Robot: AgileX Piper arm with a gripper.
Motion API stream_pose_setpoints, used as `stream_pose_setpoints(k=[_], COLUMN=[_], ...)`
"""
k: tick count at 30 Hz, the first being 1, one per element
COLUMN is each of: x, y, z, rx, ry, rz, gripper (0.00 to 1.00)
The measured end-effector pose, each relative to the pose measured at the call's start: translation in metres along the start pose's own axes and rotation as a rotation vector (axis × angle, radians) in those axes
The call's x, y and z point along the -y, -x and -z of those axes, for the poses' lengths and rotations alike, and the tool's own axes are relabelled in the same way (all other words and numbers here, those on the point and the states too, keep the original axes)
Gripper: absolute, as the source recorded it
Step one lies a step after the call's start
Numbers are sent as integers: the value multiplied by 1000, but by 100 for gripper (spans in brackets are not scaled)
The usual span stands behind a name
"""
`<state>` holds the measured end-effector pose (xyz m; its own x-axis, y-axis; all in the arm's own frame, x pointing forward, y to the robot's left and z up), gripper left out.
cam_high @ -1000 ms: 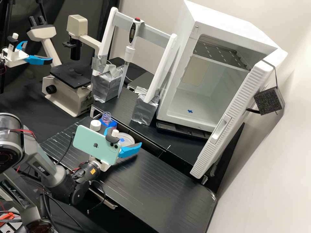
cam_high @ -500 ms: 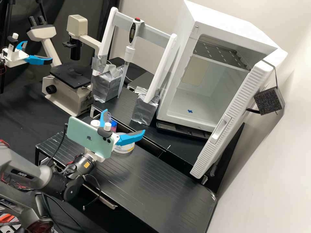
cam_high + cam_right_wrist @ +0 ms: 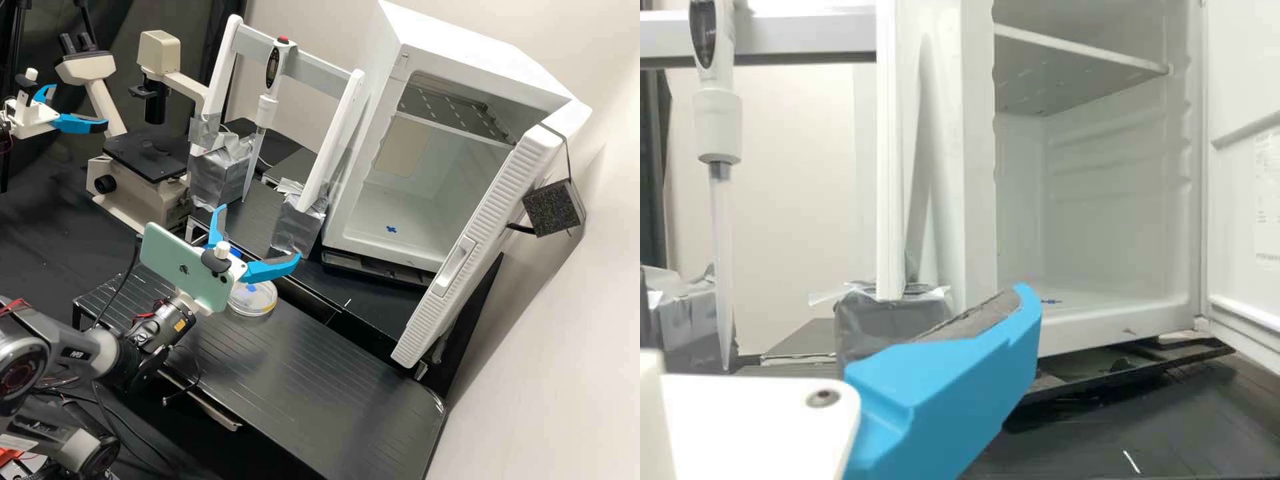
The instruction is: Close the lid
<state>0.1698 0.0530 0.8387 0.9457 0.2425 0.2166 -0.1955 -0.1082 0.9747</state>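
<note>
Black cloth and a pale wall surround a black ridged bench. Nearest, at lower left, a dark grey arm reaches over it, carrying a mint-green phone. At its end is the hand, released, with two bright blue fingers spread wide and nothing between them. Just beyond the phone, below the hand, the round clear petri dish rests flat on the bench. Its clear lid, with a small blue mark, appears to lie over it; whether the rim is fully seated cannot be told. The step in hand is probably leaving the lid in place: lift straight up and away with the fingers wide, so neither tip nor the phone catches the rim and tips it. If one side does stand proud, bring the fingers together, centre them above the lid and press lightly straight down, since an off-centre push could skid the light dish. Behind the hand a blue object is mostly hidden, so any sideways swing should pass well above it. Farther back, a pipette hangs in a stand beside a white cabinet with its door open.
</note>
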Motion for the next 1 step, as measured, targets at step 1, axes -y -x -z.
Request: stream_pose_setpoints(k=[1], x=[0], y=[0], z=[-1], rx=[3], ry=[-9], rz=[2], gripper=[100])
